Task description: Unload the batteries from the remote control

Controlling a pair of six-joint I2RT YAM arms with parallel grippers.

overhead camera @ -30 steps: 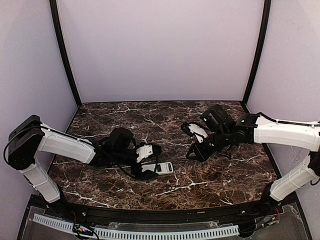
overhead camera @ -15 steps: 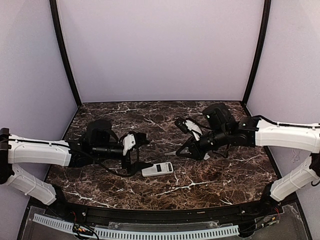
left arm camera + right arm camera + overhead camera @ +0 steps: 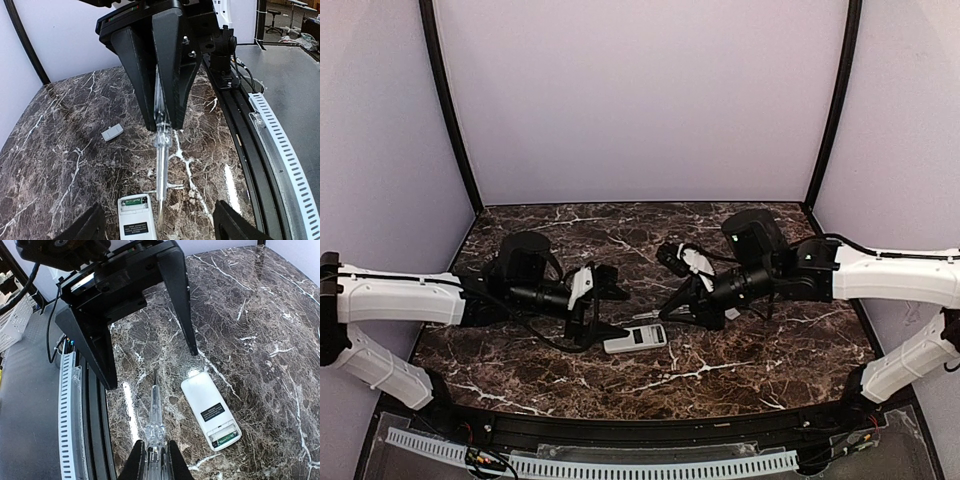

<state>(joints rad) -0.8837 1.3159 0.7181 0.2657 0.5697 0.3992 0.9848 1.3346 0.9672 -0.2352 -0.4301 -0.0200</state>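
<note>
The white remote control [image 3: 635, 338] lies back up on the marble table, label showing, battery bay open. It also shows in the left wrist view [image 3: 136, 220] and the right wrist view [image 3: 210, 410]. One battery with green wrap [image 3: 131, 201] sits in the bay, also seen in the right wrist view [image 3: 226, 436]. No second battery shows. My left gripper [image 3: 603, 305] is open just left of the remote, jaws wide [image 3: 157, 205]. My right gripper [image 3: 667, 285] is nearly closed, holding a clear pointed spike, above and right of the remote [image 3: 152, 367].
A small flat white cover plate [image 3: 112, 132] lies on the table a little beyond the remote. A clear pointed spike sticks out between my right gripper's fingers. The black front rail [image 3: 640, 430] and a white perforated strip run along the table's near edge.
My left gripper came off the remote, drew back left, then edged right again. My right gripper moved left toward the remote. The remote stayed in place.
</note>
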